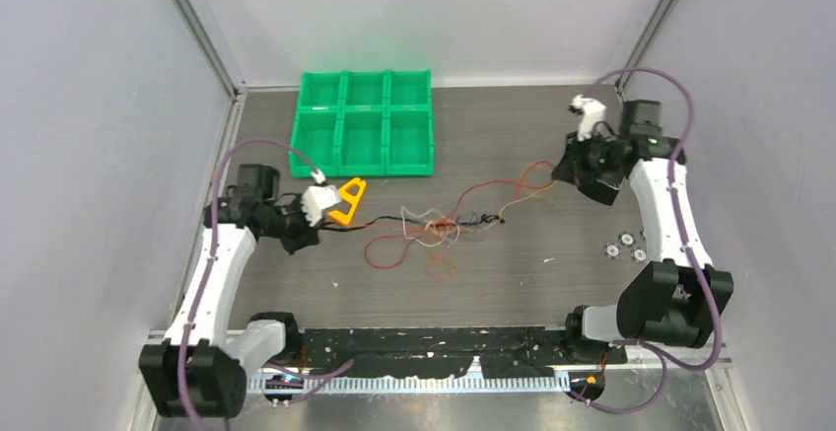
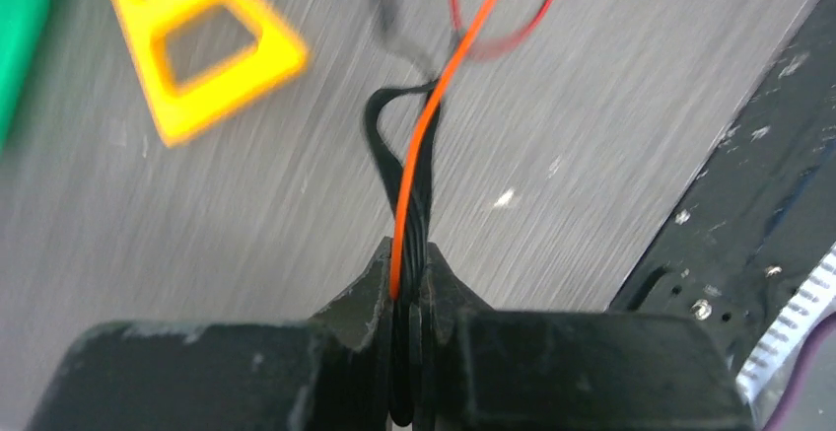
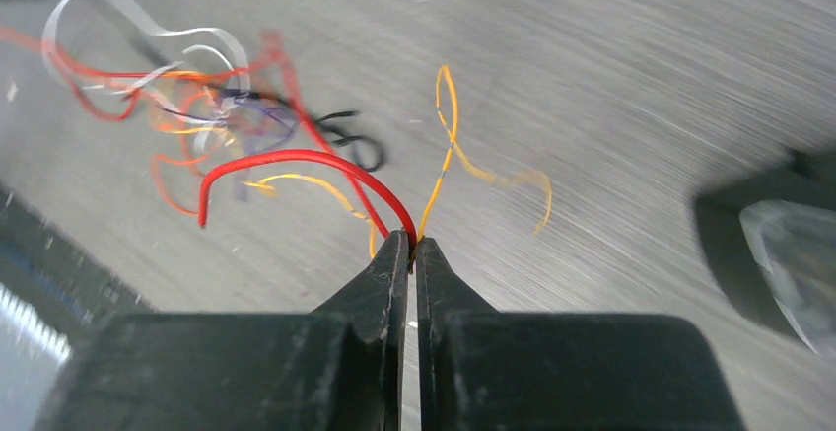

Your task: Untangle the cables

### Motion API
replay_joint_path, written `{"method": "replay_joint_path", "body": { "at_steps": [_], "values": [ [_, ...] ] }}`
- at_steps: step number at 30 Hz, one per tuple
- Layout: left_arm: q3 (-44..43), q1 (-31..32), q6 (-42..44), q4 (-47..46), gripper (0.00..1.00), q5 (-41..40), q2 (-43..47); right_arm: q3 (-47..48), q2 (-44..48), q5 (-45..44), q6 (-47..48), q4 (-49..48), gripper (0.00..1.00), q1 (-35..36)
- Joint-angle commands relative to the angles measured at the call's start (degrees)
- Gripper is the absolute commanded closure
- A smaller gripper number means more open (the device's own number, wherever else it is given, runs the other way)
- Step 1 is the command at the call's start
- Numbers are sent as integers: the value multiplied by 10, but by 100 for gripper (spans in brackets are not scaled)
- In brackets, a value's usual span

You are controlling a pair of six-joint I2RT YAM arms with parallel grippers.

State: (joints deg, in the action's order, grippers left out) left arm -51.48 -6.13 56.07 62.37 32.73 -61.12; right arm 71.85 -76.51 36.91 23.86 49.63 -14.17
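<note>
We hold the cables at both ends; they lie clumped on the table, near its middle, between the two grippers. The left gripper is pressed together on an orange wire and a black wire. The right gripper pinches a red wire and a yellow wire. We judge the step in hand to be spreading the clump. The next move calls for drawing the grippers apart slowly, checking that the cables loosen rather than tighten
</note>
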Motion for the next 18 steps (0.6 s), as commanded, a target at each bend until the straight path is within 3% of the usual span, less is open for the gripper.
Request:
{"method": "replay_joint_path", "body": {
  "at_steps": [1,4,8,13,18],
  "values": [
    [-17,176,-192,-96,100,34,55,-15,-16,19,42,40,94,123],
    [-18,235,-220,-130,100,3,37,-16,-19,7,26,21,95,150],
    [-57,213,-203,-107,100,-21,29,34,2,-17,31,24,95,152],
    [-81,117,-155,-73,100,-26,72,138,19,-19,37,22,95,63],
    [-52,-18,-76,-36,100,-60,89,255,-3,10,26,31,94,-33]
  ]
}}
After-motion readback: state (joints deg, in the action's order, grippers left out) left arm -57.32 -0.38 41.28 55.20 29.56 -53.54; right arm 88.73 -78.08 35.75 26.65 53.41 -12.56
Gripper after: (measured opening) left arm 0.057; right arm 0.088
